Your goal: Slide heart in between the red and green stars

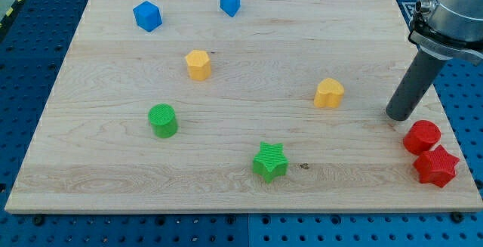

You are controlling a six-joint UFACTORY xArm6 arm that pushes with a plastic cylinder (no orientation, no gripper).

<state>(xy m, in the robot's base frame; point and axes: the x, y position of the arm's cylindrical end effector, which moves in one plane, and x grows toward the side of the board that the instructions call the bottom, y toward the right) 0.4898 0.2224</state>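
Observation:
The yellow heart lies right of the board's middle. The green star lies below and to the left of it, near the view's bottom edge. The red star sits at the board's bottom right corner, with a red cylinder touching it from above. My tip rests on the board to the right of the heart, well apart from it, and just above and left of the red cylinder.
A green cylinder lies at the left. A yellow hexagon-like block lies above it. Two blue blocks sit near the top edge of the wooden board.

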